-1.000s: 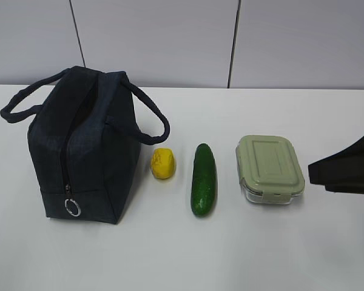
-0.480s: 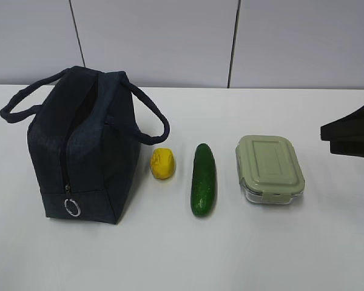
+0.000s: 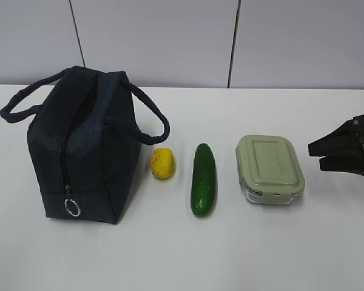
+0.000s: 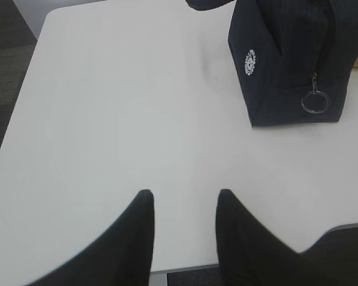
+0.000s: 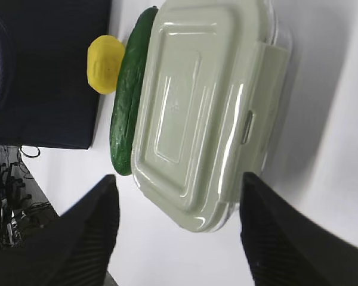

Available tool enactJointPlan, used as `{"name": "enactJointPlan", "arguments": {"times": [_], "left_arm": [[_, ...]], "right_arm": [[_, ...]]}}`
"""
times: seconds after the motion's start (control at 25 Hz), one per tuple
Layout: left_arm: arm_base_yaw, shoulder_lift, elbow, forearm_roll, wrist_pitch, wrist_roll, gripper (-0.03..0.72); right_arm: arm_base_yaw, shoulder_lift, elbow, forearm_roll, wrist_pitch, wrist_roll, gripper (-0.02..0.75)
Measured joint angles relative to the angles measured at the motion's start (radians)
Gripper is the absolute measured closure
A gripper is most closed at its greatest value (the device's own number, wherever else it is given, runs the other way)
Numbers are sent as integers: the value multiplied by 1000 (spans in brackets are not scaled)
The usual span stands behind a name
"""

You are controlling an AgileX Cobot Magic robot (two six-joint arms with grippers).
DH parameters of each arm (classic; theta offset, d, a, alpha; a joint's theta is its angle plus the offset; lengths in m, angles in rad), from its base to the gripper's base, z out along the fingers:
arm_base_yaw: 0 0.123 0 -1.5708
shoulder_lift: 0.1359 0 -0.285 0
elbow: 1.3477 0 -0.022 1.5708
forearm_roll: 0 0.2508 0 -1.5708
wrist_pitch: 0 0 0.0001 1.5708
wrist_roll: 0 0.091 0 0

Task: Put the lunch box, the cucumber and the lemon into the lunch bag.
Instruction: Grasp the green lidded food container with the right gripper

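The navy lunch bag (image 3: 82, 145) stands at the left with its zipper open at the top and its silver ring pull (image 3: 72, 208) low on the front. The lemon (image 3: 162, 163), the cucumber (image 3: 204, 178) and the lunch box (image 3: 269, 168) with its sage-green lid lie in a row to its right. My right gripper (image 3: 315, 155) is open, just right of the lunch box and apart from it; in the right wrist view (image 5: 178, 185) the box (image 5: 206, 107) lies ahead of the spread fingers. My left gripper (image 4: 183, 196) is open and empty over bare table near the front edge.
The white table (image 3: 188, 254) ends at a grey wall behind. In the left wrist view the bag (image 4: 292, 59) with its white logo (image 4: 251, 62) stands at the far right, and the table's front edge (image 4: 185, 271) and dark floor show below the fingers.
My right gripper moved toward the back of the table and came down beside the lunch box, with its fingers now seen spread. The bag, lemon, cucumber and lunch box have not moved.
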Motion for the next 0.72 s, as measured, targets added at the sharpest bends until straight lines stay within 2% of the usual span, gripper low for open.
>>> {"name": "enactJointPlan", "arguments": {"times": [0.24,0.72], "left_arm": [[0,0,0,0,0,0,449],[0,0,0,0,0,0,449]], "right_arm": [[0,49,-71,-12,0,-11,220],[-2,50,-108,-34,0,-31,215]]}}
